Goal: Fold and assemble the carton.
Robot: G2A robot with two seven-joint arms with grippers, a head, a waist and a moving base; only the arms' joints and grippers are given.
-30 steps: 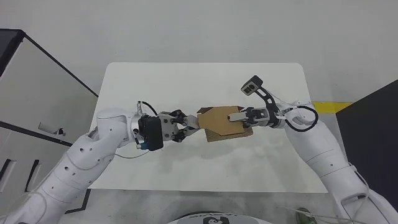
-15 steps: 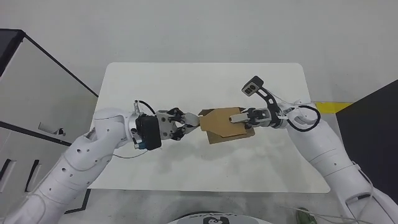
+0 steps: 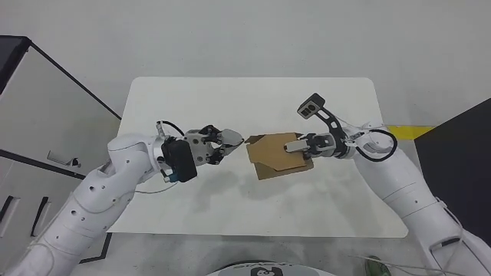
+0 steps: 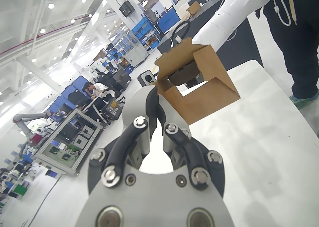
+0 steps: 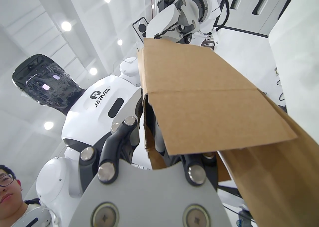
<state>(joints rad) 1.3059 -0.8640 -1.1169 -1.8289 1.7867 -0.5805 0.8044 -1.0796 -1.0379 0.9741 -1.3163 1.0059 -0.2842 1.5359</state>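
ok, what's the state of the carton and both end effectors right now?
carton: opened into a sleeve, end flaps not folded, both ends open.
right end effector: shut on the carton's wall, one finger inside.
left end effector: shut, tips just short of a flap corner; not pinching the flap.

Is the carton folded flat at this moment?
No, the carton is opened into a hollow sleeve, its walls clearly apart.
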